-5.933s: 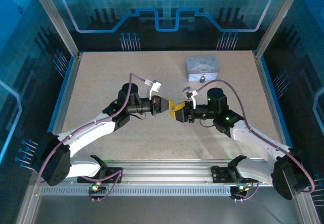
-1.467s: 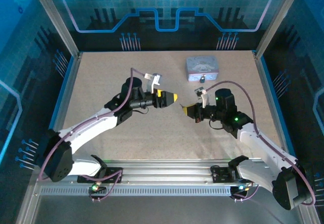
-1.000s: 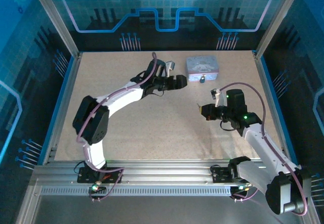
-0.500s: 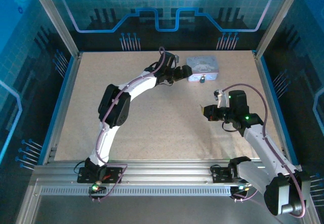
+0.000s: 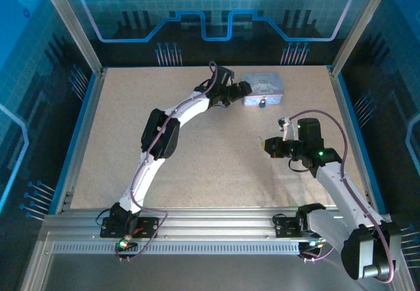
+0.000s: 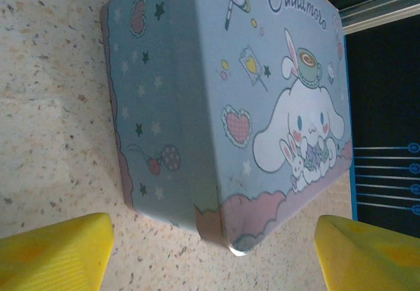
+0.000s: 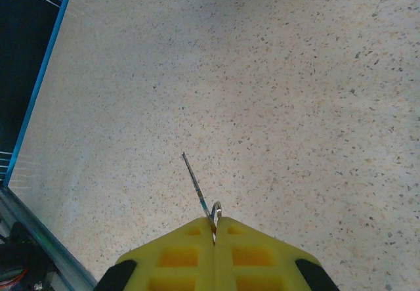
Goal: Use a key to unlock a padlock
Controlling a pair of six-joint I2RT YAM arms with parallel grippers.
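Extends left arm in a long arc toward upper centre of frame; holds left tool (image 5: 243, 92) with yellow fingers (image 6: 56, 251) spread wide. Bends right arm at right of frame; points right tool (image 5: 265, 146) leftward, fingers (image 7: 177, 255) clamped together on key (image 7: 200, 196).

Top external: high at near edge, looking down on whole table (image 5: 131, 140). Left wrist: very close on far tin box (image 6: 197, 107), shared with top. Right wrist: past right gripper (image 7: 214, 224) and key (image 7: 195, 180), onto tabletop.

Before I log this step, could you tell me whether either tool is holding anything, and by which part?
The right tool pinches the key by its head end, blade pointing out; the left tool is open, holding nothing.
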